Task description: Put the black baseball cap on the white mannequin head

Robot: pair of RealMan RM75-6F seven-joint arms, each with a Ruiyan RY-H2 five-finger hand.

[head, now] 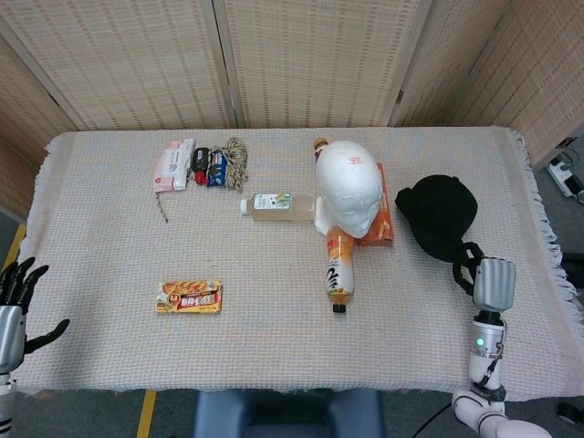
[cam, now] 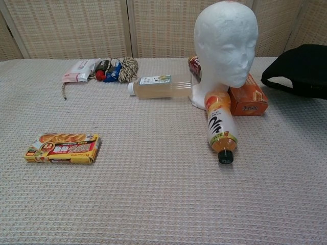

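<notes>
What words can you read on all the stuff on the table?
None can be read for sure.
Yellow snack box: red band with lettering, too blurred.
Orange bottle: big black brush-like characters, not legible.
Clear bottle: label print too small.
Orange box: print too blurred.
Mannequin head: small red mark on top, unreadable.

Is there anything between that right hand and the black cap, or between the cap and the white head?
Nothing visible lies between the right hand and the cap; its fingers reach the cap's near edge. Between cap and head an orange box lies flat on the table, low enough that a lifted cap should pass over it.
</notes>
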